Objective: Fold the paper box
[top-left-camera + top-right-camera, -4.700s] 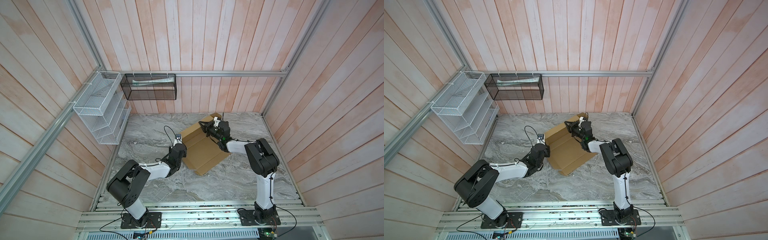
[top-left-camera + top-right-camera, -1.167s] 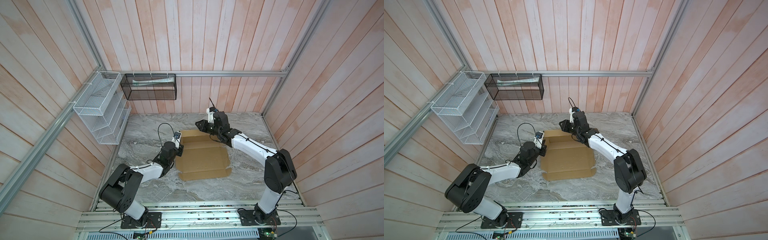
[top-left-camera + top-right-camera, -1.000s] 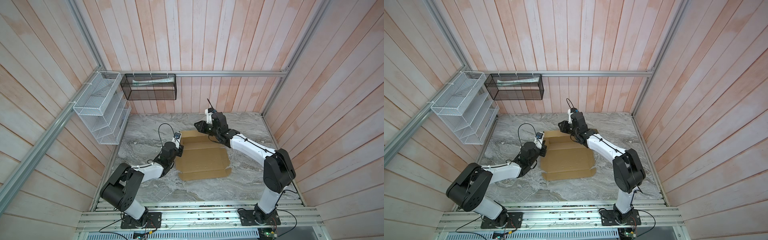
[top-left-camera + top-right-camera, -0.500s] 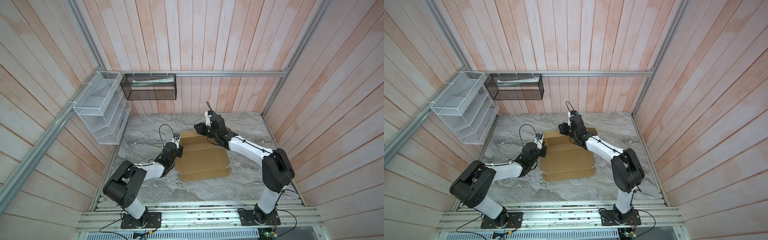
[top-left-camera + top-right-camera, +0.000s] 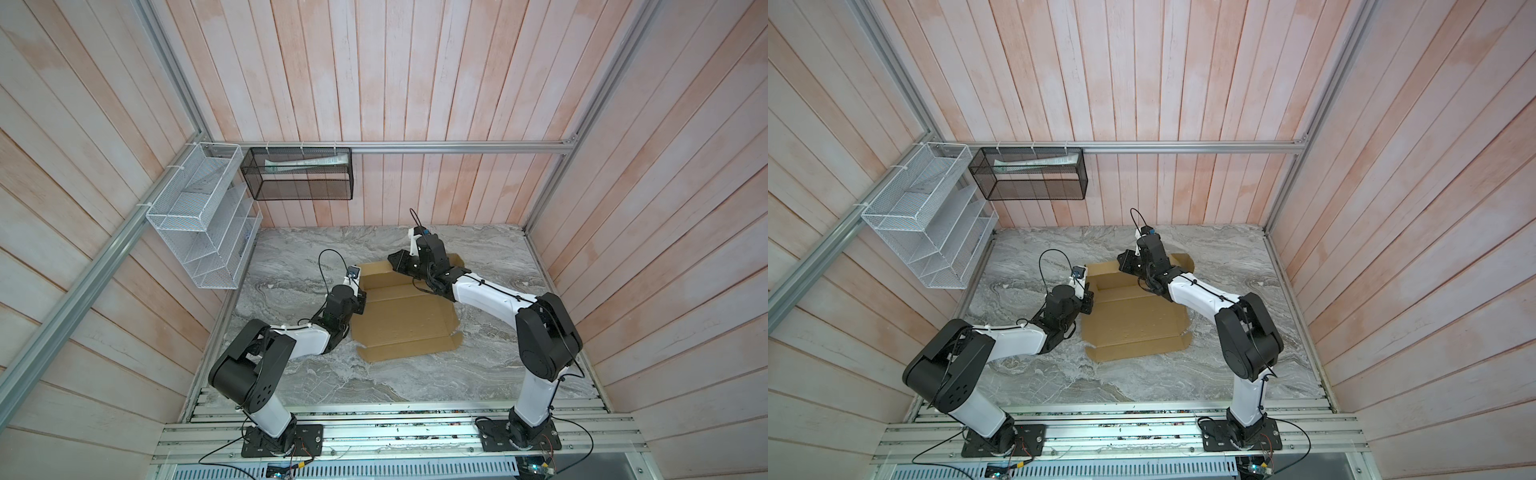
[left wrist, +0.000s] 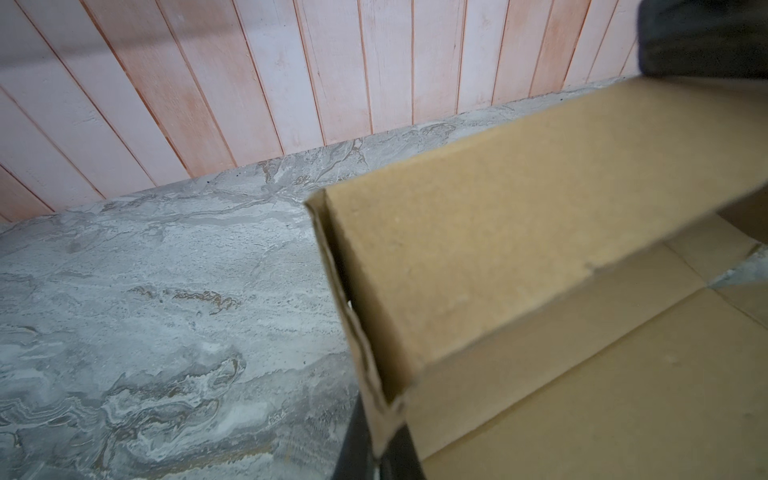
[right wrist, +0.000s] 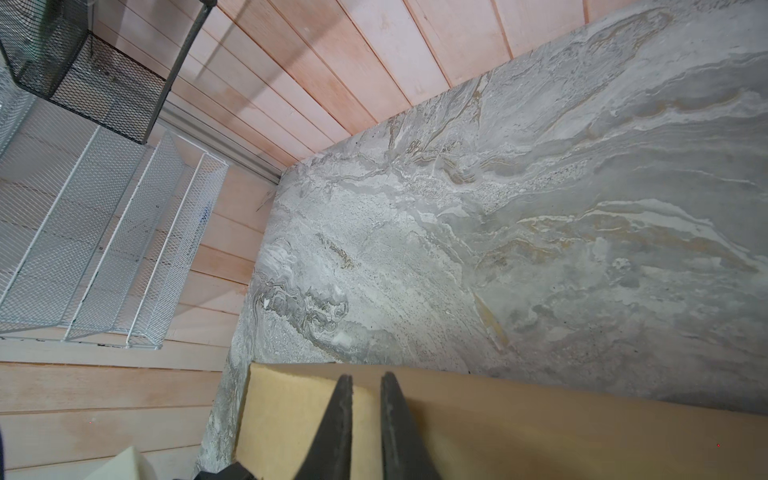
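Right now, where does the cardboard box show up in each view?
In a top view: cardboard box in the middle of the table.
In a top view: same spot.
Left wrist: a raised flap, close up.
Right wrist: a tan strip behind the fingers.
Shared landmark: the grey marble table, seen in all four.

The left wrist view's edge crops the paper box (image 6: 540, 249).

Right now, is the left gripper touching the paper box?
Touching. The left wrist view shows the left gripper shut on the paper box: its fingers pinch the raised flap's edge from both sides, with no gap.
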Controlling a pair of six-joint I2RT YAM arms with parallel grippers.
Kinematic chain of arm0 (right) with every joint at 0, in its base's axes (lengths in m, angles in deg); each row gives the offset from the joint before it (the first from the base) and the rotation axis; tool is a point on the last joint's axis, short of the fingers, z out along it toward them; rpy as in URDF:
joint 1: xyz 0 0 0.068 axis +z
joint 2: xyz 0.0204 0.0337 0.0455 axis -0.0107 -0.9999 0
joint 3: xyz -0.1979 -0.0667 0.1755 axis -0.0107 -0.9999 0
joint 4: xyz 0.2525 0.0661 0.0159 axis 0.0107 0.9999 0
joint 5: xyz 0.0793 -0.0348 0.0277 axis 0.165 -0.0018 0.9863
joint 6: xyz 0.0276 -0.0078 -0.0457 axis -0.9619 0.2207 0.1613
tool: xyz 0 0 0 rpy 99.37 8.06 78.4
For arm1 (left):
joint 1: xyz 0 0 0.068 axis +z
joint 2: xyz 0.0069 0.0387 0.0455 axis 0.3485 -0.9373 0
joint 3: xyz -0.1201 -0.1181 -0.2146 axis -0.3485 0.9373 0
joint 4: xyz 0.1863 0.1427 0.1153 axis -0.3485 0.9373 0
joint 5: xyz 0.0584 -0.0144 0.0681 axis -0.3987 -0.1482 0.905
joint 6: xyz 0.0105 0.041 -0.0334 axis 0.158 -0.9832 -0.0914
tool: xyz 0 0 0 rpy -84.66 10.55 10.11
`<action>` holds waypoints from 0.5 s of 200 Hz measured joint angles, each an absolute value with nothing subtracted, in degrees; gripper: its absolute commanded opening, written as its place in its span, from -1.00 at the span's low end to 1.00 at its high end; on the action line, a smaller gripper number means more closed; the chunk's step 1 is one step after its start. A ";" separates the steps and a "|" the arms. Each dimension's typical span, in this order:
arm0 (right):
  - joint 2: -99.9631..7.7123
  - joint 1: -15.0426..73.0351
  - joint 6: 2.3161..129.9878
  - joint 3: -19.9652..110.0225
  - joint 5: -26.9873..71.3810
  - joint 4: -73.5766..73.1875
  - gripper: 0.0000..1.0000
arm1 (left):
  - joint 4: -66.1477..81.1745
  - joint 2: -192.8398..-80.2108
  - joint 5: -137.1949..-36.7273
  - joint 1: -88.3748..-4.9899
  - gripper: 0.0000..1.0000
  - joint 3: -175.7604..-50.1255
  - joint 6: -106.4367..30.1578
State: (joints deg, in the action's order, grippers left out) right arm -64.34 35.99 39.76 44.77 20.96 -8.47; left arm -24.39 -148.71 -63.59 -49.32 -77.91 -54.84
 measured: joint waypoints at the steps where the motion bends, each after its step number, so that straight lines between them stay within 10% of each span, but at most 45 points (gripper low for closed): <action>1: -64.34 35.99 39.71 44.72 20.96 -8.51 -0.69 | -24.41 -148.71 -63.59 -49.32 -0.82 -77.91 -54.80; 100: -64.98 35.97 38.42 43.50 20.79 -10.83 -0.73 | -24.01 -149.65 -61.67 -49.32 -0.49 -78.11 -53.36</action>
